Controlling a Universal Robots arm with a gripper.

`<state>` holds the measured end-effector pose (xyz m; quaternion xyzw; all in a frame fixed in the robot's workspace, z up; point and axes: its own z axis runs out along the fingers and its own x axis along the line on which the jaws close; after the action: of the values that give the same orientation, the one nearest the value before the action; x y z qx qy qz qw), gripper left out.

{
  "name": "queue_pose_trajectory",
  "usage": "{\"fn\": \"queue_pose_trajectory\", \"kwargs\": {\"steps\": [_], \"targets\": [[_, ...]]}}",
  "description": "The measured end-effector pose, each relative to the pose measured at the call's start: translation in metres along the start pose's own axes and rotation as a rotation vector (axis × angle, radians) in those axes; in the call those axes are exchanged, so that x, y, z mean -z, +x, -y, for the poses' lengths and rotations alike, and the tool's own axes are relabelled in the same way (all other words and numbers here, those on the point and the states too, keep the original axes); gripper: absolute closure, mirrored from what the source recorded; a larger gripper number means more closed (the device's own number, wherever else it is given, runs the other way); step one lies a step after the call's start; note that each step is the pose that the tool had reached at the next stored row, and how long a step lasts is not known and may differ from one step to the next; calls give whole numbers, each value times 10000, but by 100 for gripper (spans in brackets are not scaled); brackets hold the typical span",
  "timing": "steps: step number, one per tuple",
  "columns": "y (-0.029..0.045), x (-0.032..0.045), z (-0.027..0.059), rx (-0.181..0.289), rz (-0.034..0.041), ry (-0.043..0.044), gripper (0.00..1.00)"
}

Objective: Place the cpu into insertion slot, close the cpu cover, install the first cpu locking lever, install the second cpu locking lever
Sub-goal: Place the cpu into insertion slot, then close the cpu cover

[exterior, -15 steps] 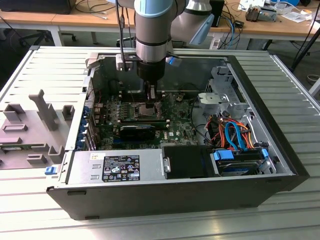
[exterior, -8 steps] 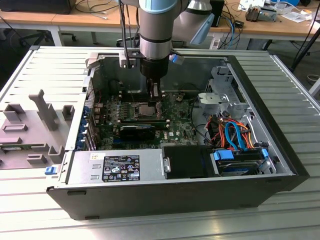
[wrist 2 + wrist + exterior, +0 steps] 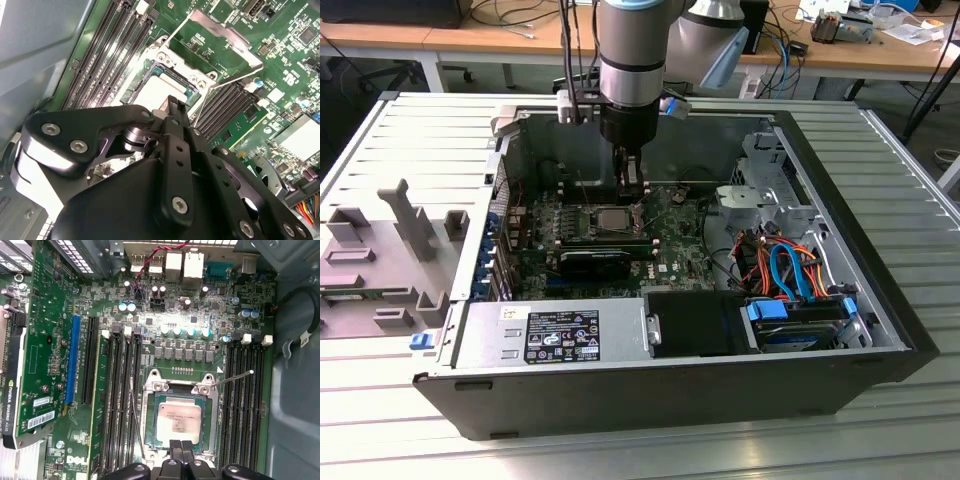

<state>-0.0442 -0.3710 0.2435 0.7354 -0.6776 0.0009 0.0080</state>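
Cpu (image 3: 178,421) flat in insertion slot (image 3: 148,424), metal top up, edges square to memory slots (image 3: 122,405) | gripper (image 3: 182,446) narrow, fingers pressed together, empty, tip at cpu edge, contact unclear

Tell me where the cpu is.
In the first wrist view the cpu lies in the insertion slot, between two banks of memory slots, right by the end effector.

arm (image 3: 632,55) stood near vertical, wrist pointed straight down, gripper (image 3: 631,192) at the low end, its black fingers (image 3: 176,135) pressed together tip to tip with no gap visible in both wrist views.
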Motion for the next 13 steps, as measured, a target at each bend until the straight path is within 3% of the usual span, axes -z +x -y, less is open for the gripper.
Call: {"fn": "queue_pose_trajectory", "kwargs": {"steps": [13], "targets": [[29,2,-3,-2,-3,-2,89]]}}
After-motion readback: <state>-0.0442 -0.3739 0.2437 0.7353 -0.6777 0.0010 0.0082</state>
